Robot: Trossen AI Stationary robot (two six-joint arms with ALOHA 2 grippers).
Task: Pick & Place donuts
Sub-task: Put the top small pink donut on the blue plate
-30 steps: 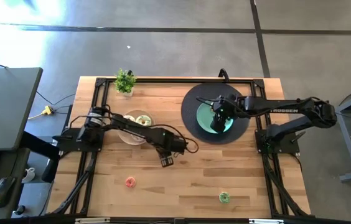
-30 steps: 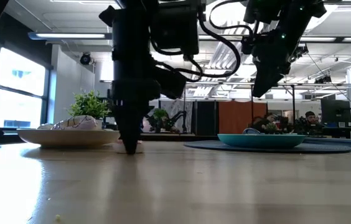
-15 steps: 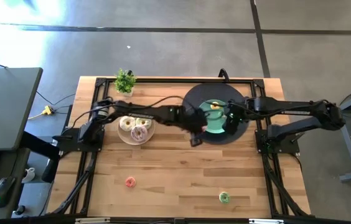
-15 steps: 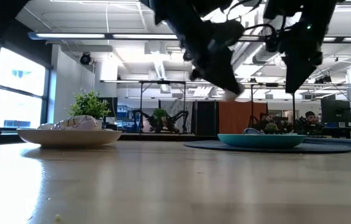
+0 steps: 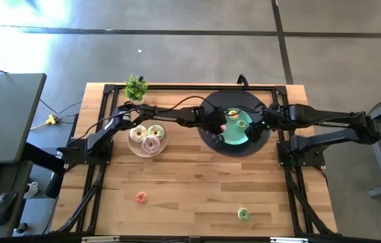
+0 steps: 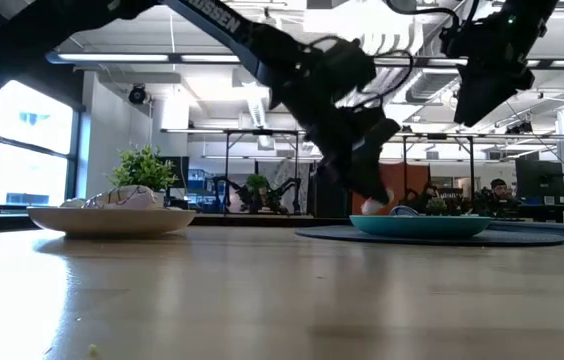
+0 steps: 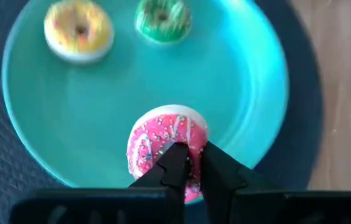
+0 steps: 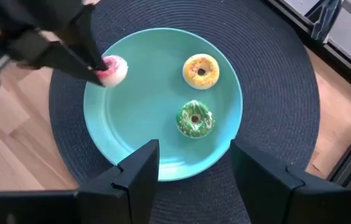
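Note:
My left gripper (image 5: 217,127) reaches across to the teal plate (image 5: 247,139) on a dark round mat and is shut on a pink iced donut (image 7: 163,140). On the same plate lie a yellow donut (image 8: 201,71) and a green one (image 8: 195,119). My right gripper (image 8: 194,171) hangs open above the plate's right side, touching nothing. Three larger donuts lie on the beige plate (image 5: 138,150). A small pink donut (image 5: 141,197) and a small green one (image 5: 244,214) lie on the bare wood near the table's near edge. My left gripper pinches the pink donut by the part of its ring nearest the wrist (image 7: 188,180), between the two fingers (image 7: 174,157). The fingers slant down from the table's left. The donut sits low over the plate's left part (image 6: 372,207); whether it rests on the plate I cannot tell.
A small potted plant (image 5: 135,88) stands at the far left corner. A black frame (image 5: 177,88) runs around the table's edges. Bare wood lies between the two plates and the near edge. People and desks show in the room beyond the table.
My left gripper, shut on the pink donut, rose from the table's middle, swung toward the far right and came down over the teal plate. The donut was lifted clear of the wood and carried along. My right gripper drew back from the plate's middle toward the table's right edge.

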